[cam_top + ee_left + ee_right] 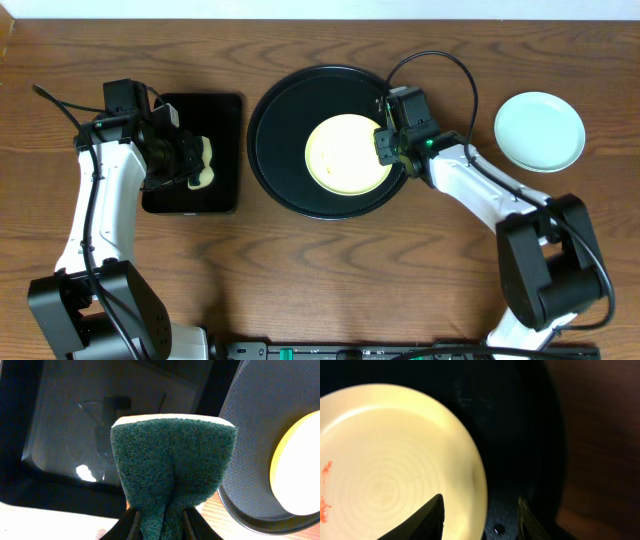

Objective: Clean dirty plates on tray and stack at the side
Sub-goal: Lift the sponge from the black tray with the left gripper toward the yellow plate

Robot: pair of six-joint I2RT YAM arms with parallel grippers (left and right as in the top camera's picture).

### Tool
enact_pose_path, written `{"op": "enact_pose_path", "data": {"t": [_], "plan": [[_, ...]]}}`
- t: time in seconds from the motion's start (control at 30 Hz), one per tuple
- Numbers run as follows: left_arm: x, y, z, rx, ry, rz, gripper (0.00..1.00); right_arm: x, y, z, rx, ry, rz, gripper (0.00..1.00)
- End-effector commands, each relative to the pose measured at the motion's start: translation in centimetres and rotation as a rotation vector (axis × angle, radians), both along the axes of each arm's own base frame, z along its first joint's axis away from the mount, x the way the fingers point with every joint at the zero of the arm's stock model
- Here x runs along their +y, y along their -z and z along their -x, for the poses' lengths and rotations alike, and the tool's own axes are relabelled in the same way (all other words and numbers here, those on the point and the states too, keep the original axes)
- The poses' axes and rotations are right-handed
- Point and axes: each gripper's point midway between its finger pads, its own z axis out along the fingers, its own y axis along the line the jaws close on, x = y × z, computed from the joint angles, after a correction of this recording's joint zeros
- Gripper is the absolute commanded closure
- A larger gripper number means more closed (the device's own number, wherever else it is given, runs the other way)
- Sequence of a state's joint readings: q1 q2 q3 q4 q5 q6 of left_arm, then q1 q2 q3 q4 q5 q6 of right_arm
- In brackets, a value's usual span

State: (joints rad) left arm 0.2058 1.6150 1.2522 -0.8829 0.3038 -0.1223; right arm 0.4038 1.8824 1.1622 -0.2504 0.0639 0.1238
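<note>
A pale yellow plate [345, 155] lies in the round black tray [275, 110], with orange-red smears on its face at the left edge of the right wrist view. My right gripper [385, 145] is at the plate's right rim. Its jaws stand open astride that rim [480, 510], one finger [432, 515] over the plate [395, 460] and the other over the tray floor [510, 435]. A pale mint-blue plate [540, 130] sits on the table at the far right. My left gripper [190, 165] is shut on a green-and-yellow sponge [172, 460], hanging left of the round tray [265, 405].
A black rectangular tray [215, 110] with rounded corners lies under the left gripper and sponge, left of the round tray. Bare wooden table runs along the front. The right arm reaches in from the front right, between the two plates.
</note>
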Motion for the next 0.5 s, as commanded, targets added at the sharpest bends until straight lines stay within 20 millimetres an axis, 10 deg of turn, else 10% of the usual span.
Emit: {"op": "enact_pose_path", "data": {"t": [0.0, 0.23, 0.47], "plan": [[0.1, 0.2, 0.3, 0.008, 0.016, -0.013, 0.92, 0.4, 2.5, 0.0, 0.049, -0.056, 0.001, 0.57], [0.1, 0.2, 0.3, 0.009, 0.016, -0.012, 0.92, 0.1, 4.0, -0.2, 0.063, -0.052, 0.019, 0.92], [0.1, 0.2, 0.3, 0.008, 0.016, -0.013, 0.92, -1.2, -3.8, -2.9, -0.164, 0.032, 0.044, 0.99]]}}
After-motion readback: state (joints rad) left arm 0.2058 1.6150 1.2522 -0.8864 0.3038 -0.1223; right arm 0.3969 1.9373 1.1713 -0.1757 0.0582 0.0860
